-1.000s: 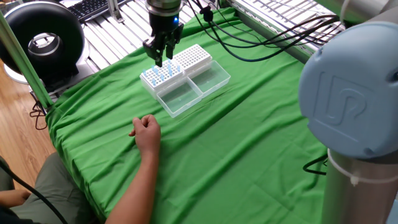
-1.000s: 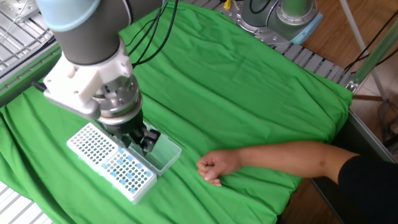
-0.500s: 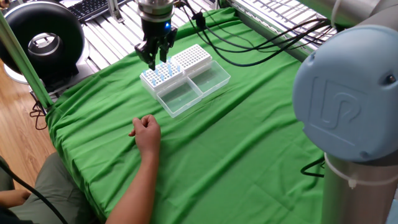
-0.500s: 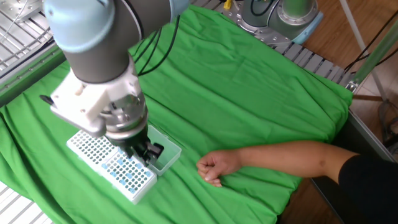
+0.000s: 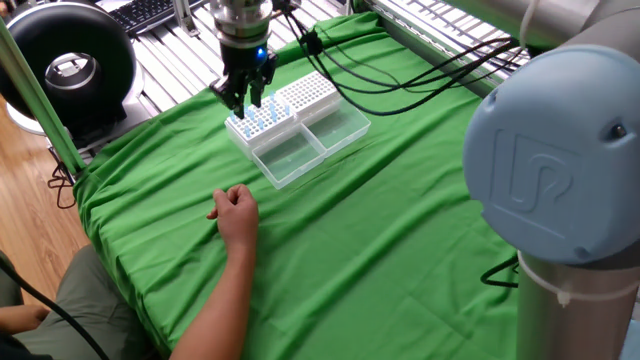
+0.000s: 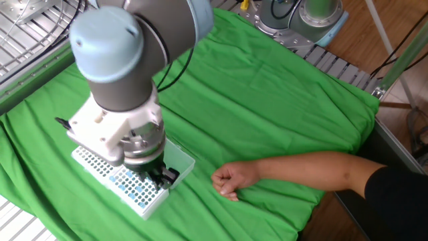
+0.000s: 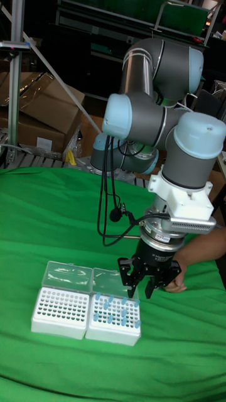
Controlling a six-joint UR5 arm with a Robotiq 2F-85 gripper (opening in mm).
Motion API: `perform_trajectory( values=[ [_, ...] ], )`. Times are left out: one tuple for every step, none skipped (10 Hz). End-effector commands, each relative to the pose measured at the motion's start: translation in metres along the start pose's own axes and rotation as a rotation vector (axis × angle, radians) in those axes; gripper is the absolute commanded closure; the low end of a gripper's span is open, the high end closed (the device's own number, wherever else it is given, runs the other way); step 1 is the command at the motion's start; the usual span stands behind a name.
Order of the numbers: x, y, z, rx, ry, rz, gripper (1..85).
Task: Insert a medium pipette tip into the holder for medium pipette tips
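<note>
Two white racks stand side by side on the green cloth. The holder for medium pipette tips [image 5: 308, 94] [image 7: 59, 310] shows a dense grid of bare holes; in the other fixed view the arm hides most of the holder [image 6: 87, 159]. Beside it, the second rack [image 5: 258, 122] [image 6: 137, 191] [image 7: 114, 318] carries several blue pipette tips. My gripper [image 5: 241, 100] [image 6: 160, 177] [image 7: 143, 290] points straight down just over the blue-tip rack. Its fingers stand apart and I see nothing between them.
Both racks' clear lids [image 5: 335, 125] [image 5: 290, 155] lie folded open on the cloth. A person's fist [image 5: 235, 212] [image 6: 231, 179] rests on the cloth a short way from the racks. A black round device [image 5: 68, 62] sits off the table's left corner.
The gripper has shifted from between the two racks to above the blue-tip rack's outer part and sits a little lower. The racks and the person's hand have stayed put.
</note>
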State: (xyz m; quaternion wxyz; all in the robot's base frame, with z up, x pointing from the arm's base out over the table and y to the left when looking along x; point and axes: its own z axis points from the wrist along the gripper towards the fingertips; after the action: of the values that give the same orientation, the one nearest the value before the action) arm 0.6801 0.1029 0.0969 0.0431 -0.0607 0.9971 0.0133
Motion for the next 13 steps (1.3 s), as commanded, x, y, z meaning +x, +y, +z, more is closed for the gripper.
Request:
perform_trajectory(
  values=[
    [0.0,0.008,0.011,0.004,-0.011,0.029,48.0],
    [0.0,0.007,0.014,0.008,-0.015,0.03,49.0],
    [0.0,0.01,0.017,0.002,-0.017,0.037,49.3],
    [0.001,0.011,0.018,0.003,-0.017,0.041,49.7],
    [0.002,0.01,0.018,0.005,-0.017,0.044,51.0],
    [0.003,0.01,0.019,0.003,-0.017,0.043,51.7],
    [0.003,0.008,0.02,0.004,-0.02,0.043,52.3],
    [0.004,0.009,0.023,-0.004,-0.024,0.045,52.7],
    [0.004,0.008,0.025,-0.003,-0.029,0.045,52.7],
    [0.004,0.008,0.027,-0.001,-0.03,0.045,52.7],
    [0.004,0.008,0.029,-0.001,-0.031,0.047,53.3],
    [0.004,0.007,0.031,0.0,-0.033,0.049,55.3],
    [0.003,0.007,0.033,0.001,-0.036,0.051,56.7]
  ],
)
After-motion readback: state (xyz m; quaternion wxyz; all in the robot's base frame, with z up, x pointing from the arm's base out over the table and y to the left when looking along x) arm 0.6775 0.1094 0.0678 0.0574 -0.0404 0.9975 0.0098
